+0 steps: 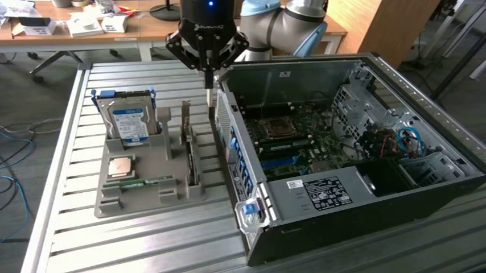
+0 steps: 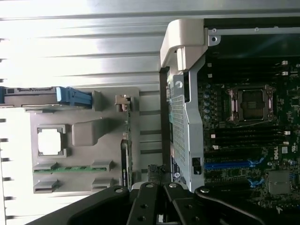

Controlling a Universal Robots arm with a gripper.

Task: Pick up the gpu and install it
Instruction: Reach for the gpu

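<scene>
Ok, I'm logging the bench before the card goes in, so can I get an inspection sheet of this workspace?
Surface: slatted metal table.
Job's things: gpu standing on edge in the grey tray; open computer case beside the tray.
Clutter: hard drive, processor and memory stick, all in the tray.
Grippers: gripper shut, holding nothing, between tray and case.
Cables: blue and red wires inside the case; floor cables.
Surroundings: desks with boxes behind.
</scene>
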